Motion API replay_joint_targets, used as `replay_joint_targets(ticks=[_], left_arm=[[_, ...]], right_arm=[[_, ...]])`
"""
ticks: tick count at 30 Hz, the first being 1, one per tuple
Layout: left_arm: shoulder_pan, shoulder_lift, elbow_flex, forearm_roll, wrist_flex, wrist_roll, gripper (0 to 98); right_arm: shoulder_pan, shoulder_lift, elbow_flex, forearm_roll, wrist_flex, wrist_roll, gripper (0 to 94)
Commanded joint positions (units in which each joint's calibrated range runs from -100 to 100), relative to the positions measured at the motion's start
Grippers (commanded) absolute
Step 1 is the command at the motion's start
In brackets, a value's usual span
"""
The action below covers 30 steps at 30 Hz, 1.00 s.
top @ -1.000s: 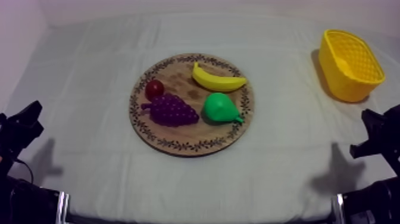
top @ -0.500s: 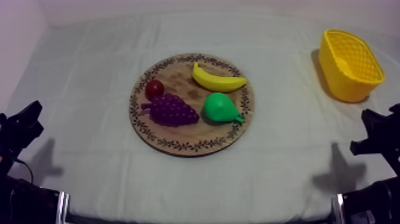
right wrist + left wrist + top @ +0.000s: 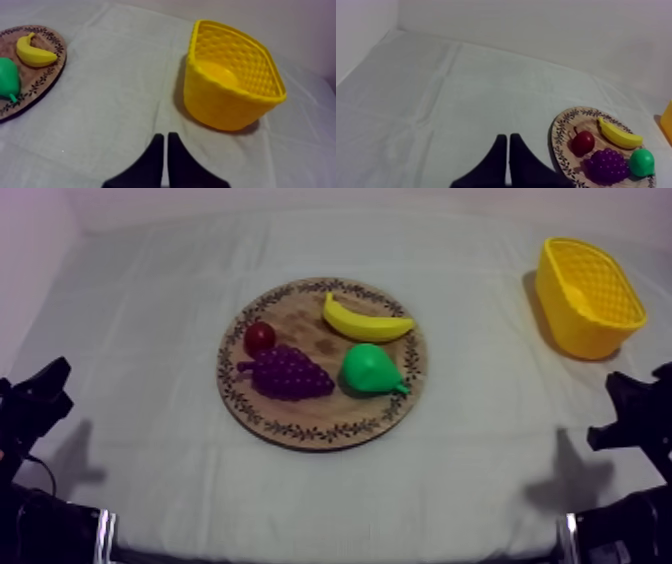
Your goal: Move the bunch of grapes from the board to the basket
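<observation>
The purple bunch of grapes [image 3: 288,373] lies on the left half of the round wooden board [image 3: 322,426], also seen in the left wrist view as grapes [image 3: 607,165] on the board [image 3: 560,145]. The yellow basket [image 3: 588,296] stands empty at the far right; in the right wrist view the basket [image 3: 230,75] is just ahead of my gripper. My left gripper [image 3: 40,393] is held above the table at the left, its fingers [image 3: 507,150] together as a narrow wedge. My right gripper [image 3: 632,403] is held above the table at the right, shut [image 3: 163,145] on nothing.
On the board with the grapes lie a banana [image 3: 362,320], a green pear [image 3: 372,370] and a small red fruit [image 3: 260,338]. The grey-white cloth [image 3: 150,318] covers the table between the board and both arms.
</observation>
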Motion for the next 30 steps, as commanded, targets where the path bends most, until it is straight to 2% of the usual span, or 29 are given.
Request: replay_joint_targets(ticks=[1, 4, 12, 20, 30], left_arm=[[0.0, 0.0, 0.0, -0.04, 0.0, 0.0, 0.1], [0.0, 0.0, 0.0, -0.04, 0.0, 0.0, 0.1], [0.0, 0.0, 0.0, -0.04, 0.0, 0.0, 0.1], [0.0, 0.0, 0.0, -0.04, 0.0, 0.0, 0.1], [0.0, 0.0, 0.0, -0.04, 0.0, 0.0, 0.1]], right_arm=[[0.0, 0.1, -0.1, 0.0, 0.2, 0.4, 0.5], [-0.2, 0.1, -0.3, 0.1, -0.6, 1.9, 0.5], [-2.1, 4.6, -4.9, 2.8, -2.8, 3.2, 0.5], [-5.6, 19.6, -22.2, 4.4, -2.0, 3.9, 0.5], [-14.9, 40.5, -44.8, 8.5, 1.1, 2.7, 0.5]])
